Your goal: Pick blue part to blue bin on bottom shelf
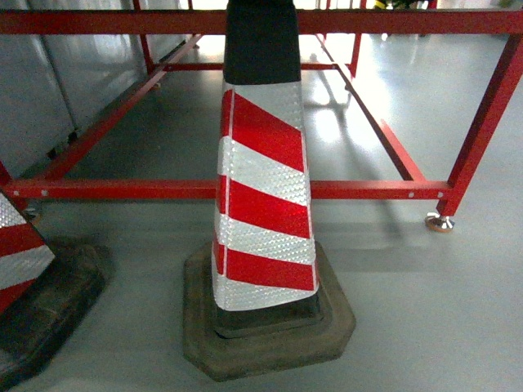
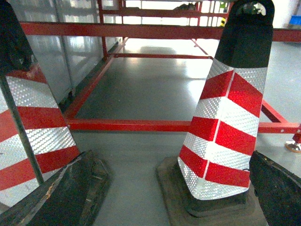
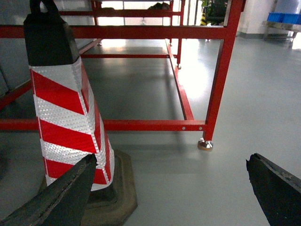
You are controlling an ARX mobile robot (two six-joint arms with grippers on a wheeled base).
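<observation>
Right wrist view, right pincer (image 3: pixel 164 193) spread wide, empty, left pincer (image 2: pixel 160 197) likewise, striped cone (image 3: pixel 66 103) near

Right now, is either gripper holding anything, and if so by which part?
Nothing is held. The left gripper and right gripper both stand open with floor, a traffic cone and a red metal frame between or beyond their fingers; the blue part is not in view.

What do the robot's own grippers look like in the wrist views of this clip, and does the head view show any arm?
Only finger parts show. In the left wrist view, the left gripper has two dark, matte black fingers with scuffed, worn edges. The right gripper has the same wedge-shaped black fingers, dusty-looking at the rims. No cables, markings or arm links are visible, and the head view shows no arm at all.
</observation>
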